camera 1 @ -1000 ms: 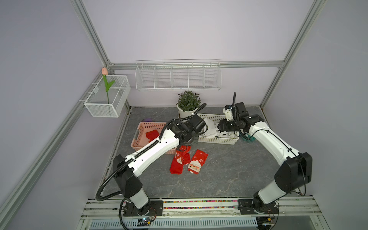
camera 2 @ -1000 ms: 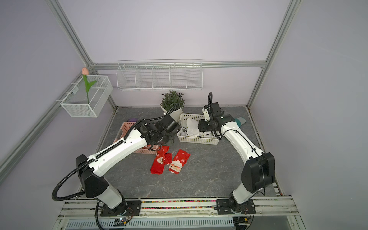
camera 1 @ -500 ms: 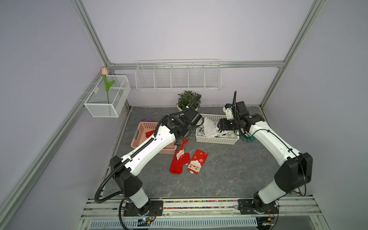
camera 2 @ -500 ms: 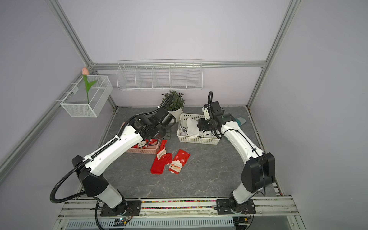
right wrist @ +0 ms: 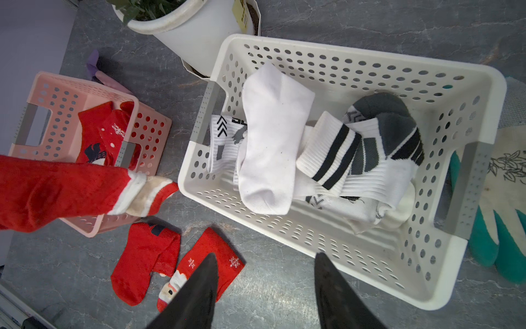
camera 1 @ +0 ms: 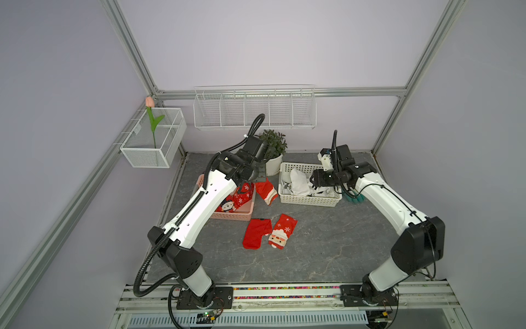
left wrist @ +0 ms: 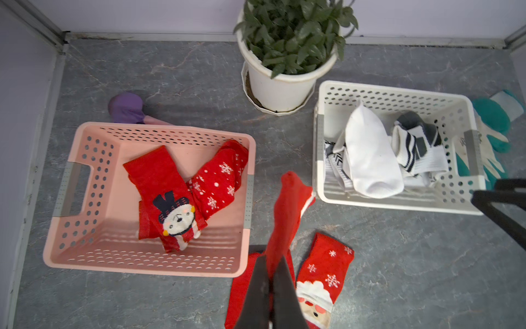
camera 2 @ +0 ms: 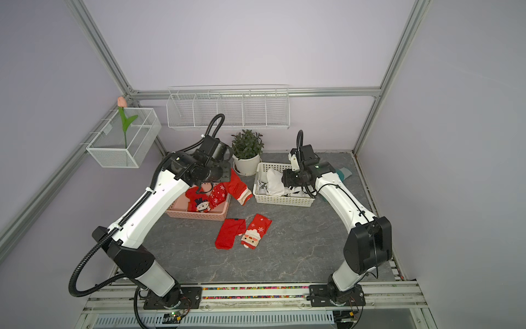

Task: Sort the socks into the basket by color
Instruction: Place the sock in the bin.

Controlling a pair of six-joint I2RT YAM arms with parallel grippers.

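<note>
**Two red socks lie on the desk, a third hangs from the left hand**

One red sock (left wrist: 287, 210) is pinched at its upper end by the left hand (left wrist: 273, 257), whose jaws are clenched tight on the cloth. The sock hangs over the gap between the pink basket (left wrist: 170, 128) and the white basket (left wrist: 392, 91), its white-banded end lowest. Whether that end touches the desk (camera 1: 327, 242) cannot be told.

The right hand (right wrist: 266, 255) is released, its jaws wide apart and empty. It hovers above the front wall of the white basket.

The pink basket sits toward the desk's rear left corner and holds a snowman sock (left wrist: 168, 199) and a snowflake sock (left wrist: 219, 182), both red. The white basket sits along the rear edge, right of the middle. It holds a plain white sock (left wrist: 370, 153) and striped socks (left wrist: 418, 148) in white, black and grey.

Near the middle of the desk, in front of both baskets, a plain red sock (camera 1: 254, 233) and a Santa sock (camera 1: 281, 232) lie side by side, touching. A potted plant (left wrist: 281, 82) stands at the rear edge between the baskets. Teal-and-white gloves (left wrist: 495, 119) lie just beside the white basket's right end.
</note>
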